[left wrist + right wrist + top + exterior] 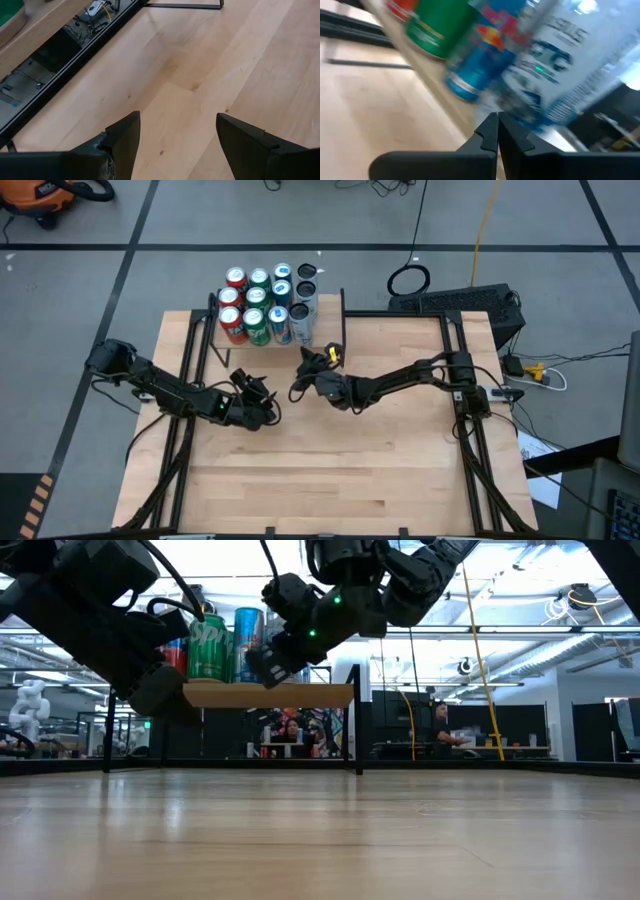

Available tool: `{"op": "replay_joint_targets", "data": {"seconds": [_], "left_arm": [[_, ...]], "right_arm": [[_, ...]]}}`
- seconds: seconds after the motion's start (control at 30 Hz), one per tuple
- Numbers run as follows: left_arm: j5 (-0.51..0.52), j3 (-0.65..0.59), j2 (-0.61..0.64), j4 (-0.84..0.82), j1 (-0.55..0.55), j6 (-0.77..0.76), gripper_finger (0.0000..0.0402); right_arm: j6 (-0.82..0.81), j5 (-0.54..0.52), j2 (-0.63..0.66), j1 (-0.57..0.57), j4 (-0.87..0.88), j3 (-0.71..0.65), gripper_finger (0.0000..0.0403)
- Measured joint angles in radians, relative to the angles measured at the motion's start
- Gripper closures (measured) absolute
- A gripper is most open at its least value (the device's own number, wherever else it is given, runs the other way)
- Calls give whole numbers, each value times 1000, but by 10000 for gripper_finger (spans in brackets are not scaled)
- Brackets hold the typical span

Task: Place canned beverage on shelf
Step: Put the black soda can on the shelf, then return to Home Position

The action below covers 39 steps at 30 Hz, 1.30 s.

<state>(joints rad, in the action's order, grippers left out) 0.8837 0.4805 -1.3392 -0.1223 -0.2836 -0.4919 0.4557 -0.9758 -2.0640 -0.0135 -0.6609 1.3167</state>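
The shelf (300,695), a small light-wood board on black uprights, stands at the table's far side and bears several cans (262,305). The right wrist view shows a green can (440,25), a blue can (485,55) and a white can (565,70) standing upright on the board. My right gripper (497,131) is shut and empty; it is held level, just in front of the shelf's near edge (308,360). My left gripper (177,135) hangs open and empty over bare wood, near the shelf's left front (262,395). My right gripper's shut fingertips (491,125) stand level and close before the foot of the white can and the shelf's near edge. The blur there hides whether they touch either one.
Black rails (190,370) run along the table's left and right sides. The shelf's right upright (343,315) stands just beyond my right gripper. A wide stretch of tabletop (330,470) lies on the near side of both arms.
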Motion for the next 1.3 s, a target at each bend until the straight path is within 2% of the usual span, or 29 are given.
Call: {"op": "replay_joint_targets", "data": {"seconds": [0.2, 0.33, 0.53, 0.67, 0.77, 0.87, 1.1, 1.3], "left_arm": [[-15, 0, 0, 0, 0, -1, 151], [-18, 0, 0, 0, 0, -1, 151], [-18, 0, 0, 1, 0, -2, 151], [-18, 0, 0, 3, 0, -2, 151], [-18, 0, 0, 6, 0, -1, 151], [-18, 0, 0, 7, 0, -1, 151], [-18, 1, 0, 2, 0, 0, 151], [-17, 1, 0, 1, 0, -1, 151]], "right_arm": [[44, -157, 0, 0, 0, 0, 403], [52, -170, 0, -17, -1, 0, 403], [9, 4, 0, -41, -1, 0, 403], [-63, 128, 0, 1, -7, 0, 403], [-97, 166, 0, 36, -17, 0, 403], [-103, 159, 0, 53, -17, 0, 403], [-84, -19, 0, 50, -16, 0, 403], [-70, -48, 0, 34, -10, 0, 403]]}}
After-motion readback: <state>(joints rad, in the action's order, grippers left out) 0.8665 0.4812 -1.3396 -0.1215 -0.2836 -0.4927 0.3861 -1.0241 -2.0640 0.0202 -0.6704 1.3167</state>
